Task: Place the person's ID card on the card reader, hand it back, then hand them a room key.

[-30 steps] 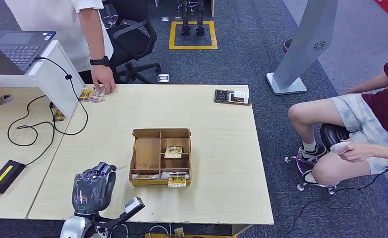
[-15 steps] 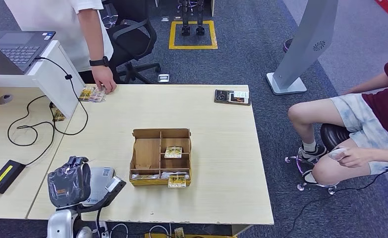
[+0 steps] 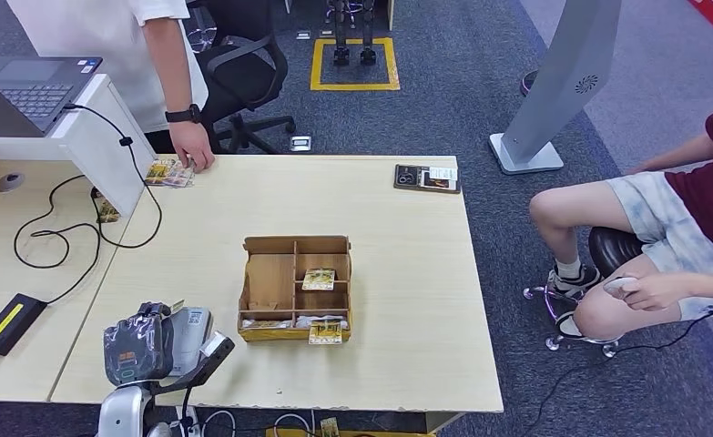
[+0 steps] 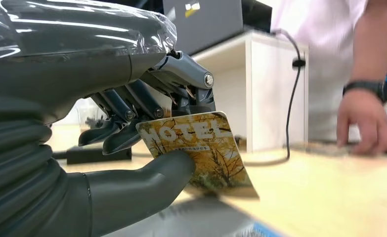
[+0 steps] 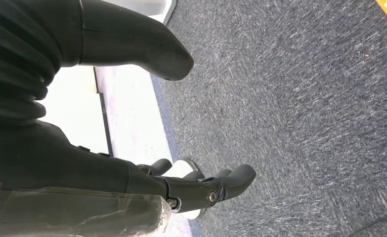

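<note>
My left hand [image 3: 138, 349] hovers at the table's front left corner, just beside the grey-white card reader [image 3: 192, 330]. In the left wrist view this hand [image 4: 97, 133] pinches a yellow card printed HOTEL [image 4: 206, 150] between thumb and fingers, held a little above the table. My right hand [image 5: 132, 173] hangs over the carpet, fingers apart and holding nothing. A person in a white shirt stands at the far left, with a hand [image 3: 191, 146] resting on some cards [image 3: 169, 171] at the table's edge.
A wooden compartment box [image 3: 270, 284] with several yellow cards stands mid-table. A black device [image 3: 425, 177] lies at the far right corner. A laptop stand and cables [image 3: 106, 155] line the left side. A seated person [image 3: 662, 237] is to the right of the table.
My left hand has drawn back from over the card reader toward the front left edge, uncovering the reader. The person's hand at the far edge has stayed put.
</note>
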Robot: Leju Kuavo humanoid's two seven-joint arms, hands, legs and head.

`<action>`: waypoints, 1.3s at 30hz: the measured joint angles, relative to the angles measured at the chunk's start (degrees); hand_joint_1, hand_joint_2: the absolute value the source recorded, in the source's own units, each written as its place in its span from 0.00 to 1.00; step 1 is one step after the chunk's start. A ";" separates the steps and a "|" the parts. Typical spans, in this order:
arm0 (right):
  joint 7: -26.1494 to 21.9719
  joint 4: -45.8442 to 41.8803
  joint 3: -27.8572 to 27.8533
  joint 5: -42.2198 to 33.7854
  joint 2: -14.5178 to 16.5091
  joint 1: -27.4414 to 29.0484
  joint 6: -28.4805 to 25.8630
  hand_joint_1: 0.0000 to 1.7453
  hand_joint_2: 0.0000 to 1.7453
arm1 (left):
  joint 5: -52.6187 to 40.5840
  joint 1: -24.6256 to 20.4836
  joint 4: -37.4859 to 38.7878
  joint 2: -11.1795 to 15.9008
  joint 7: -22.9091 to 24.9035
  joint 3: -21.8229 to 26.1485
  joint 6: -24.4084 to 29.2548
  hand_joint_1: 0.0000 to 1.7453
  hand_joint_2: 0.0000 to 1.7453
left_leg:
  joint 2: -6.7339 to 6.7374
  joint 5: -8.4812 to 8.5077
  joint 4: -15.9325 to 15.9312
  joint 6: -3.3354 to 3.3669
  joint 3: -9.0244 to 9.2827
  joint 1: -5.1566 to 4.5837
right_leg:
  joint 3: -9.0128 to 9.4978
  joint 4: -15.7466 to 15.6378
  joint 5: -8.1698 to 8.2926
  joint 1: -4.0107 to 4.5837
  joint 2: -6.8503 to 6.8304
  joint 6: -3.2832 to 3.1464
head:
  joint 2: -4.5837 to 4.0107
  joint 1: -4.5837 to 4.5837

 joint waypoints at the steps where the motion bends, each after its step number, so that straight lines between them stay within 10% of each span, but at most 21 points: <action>1: 0.03 0.00 0.02 0.00 -0.01 0.00 -0.05 0.00 1.00 | 0.83 -0.24 0.68 0.36 0.46 -0.67 -1.32 1.00 1.00 | 0.00 0.00 0.00 0.00 0.00 0.00 | 0.01 0.00 0.00 0.00 -0.01 0.00 | 0.00 0.01; 11: 0.08 0.00 0.18 0.20 -0.01 0.01 -0.22 0.00 1.00 | 4.82 -2.14 2.53 3.36 3.20 -6.05 -9.52 1.00 1.00 | -0.05 -0.02 -0.04 0.01 0.29 -0.01 | 0.36 -0.01 -0.03 -0.01 -0.08 0.01 | 0.00 0.01; 39: 0.02 0.00 1.10 0.87 -0.19 0.01 -0.31 0.00 1.00 | 7.66 -1.74 2.79 3.88 2.01 -7.51 -5.39 1.00 1.00 | -0.05 -0.02 -0.05 0.01 0.54 -0.01 | 0.61 -0.01 -0.03 -0.01 -0.07 0.01 | 0.00 0.01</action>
